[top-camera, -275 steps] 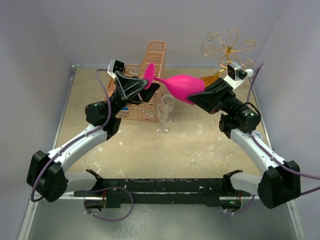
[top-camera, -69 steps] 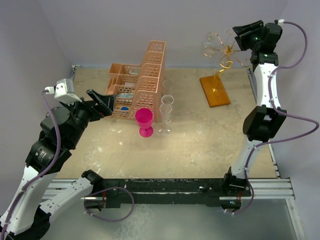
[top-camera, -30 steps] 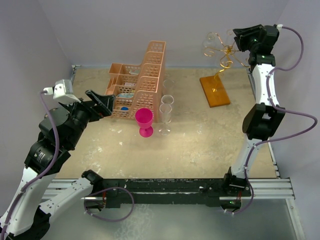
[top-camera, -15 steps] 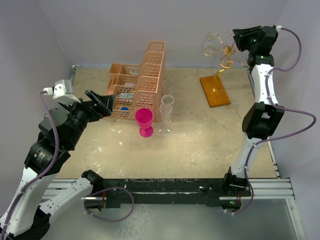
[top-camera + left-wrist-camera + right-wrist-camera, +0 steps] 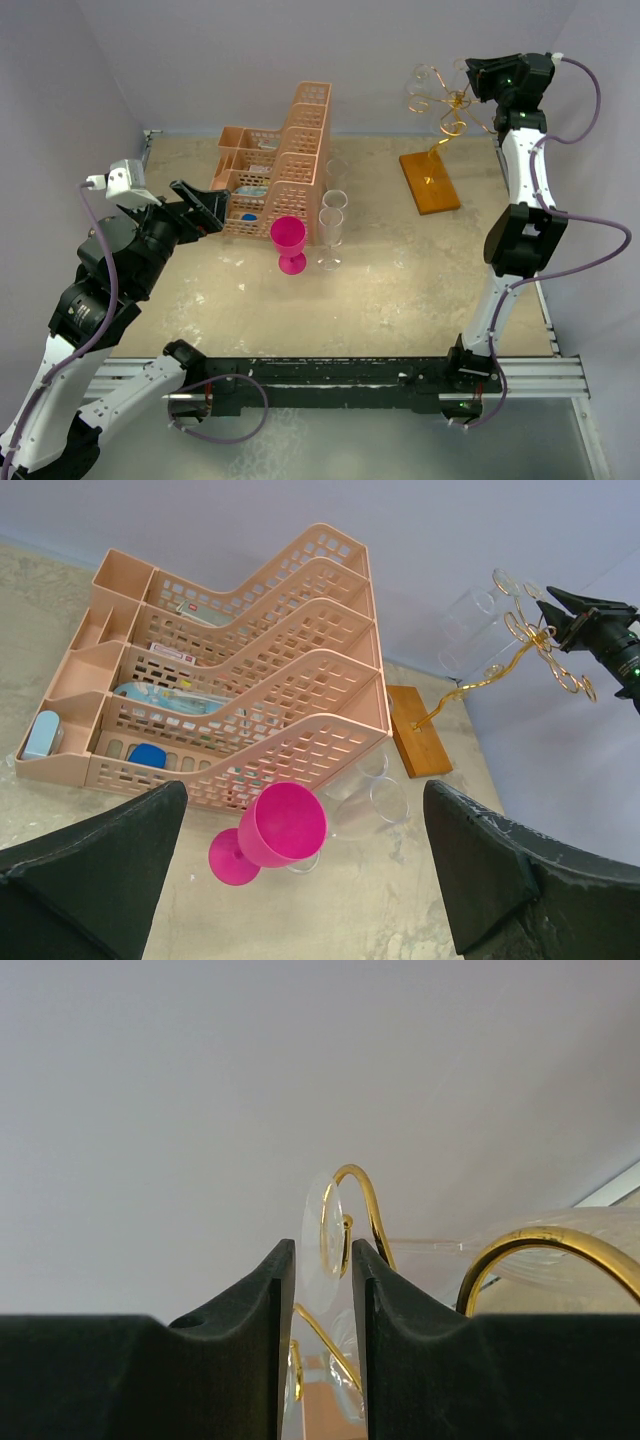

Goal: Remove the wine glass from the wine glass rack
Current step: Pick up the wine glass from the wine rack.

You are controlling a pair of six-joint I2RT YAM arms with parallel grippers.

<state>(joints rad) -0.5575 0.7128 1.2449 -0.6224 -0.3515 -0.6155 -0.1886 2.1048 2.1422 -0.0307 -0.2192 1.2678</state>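
Observation:
The wine glass rack (image 5: 443,100) is gold wire with spiral arms on an orange base (image 5: 430,182) at the back right. It also shows in the left wrist view (image 5: 520,650). Clear wine glasses (image 5: 472,615) hang upside down from it. My right gripper (image 5: 472,76) is raised at the top of the rack. In the right wrist view, my right gripper (image 5: 322,1252) has its jaws drawn narrow around the round foot of a clear wine glass (image 5: 322,1222) and a gold curl. My left gripper (image 5: 205,205) is wide open and empty on the left, also in its own view (image 5: 305,792).
A pink wine glass (image 5: 290,243) stands upright mid-table beside two clear glasses (image 5: 330,232). A peach lattice basket (image 5: 280,165) with small items stands behind them. Purple walls close in on the left, the back and the right.
Earlier both grippers held the pink glass in the air; it now stands on the table. My right arm has moved far over to the rack top and come down somewhat. My left arm has pulled back.

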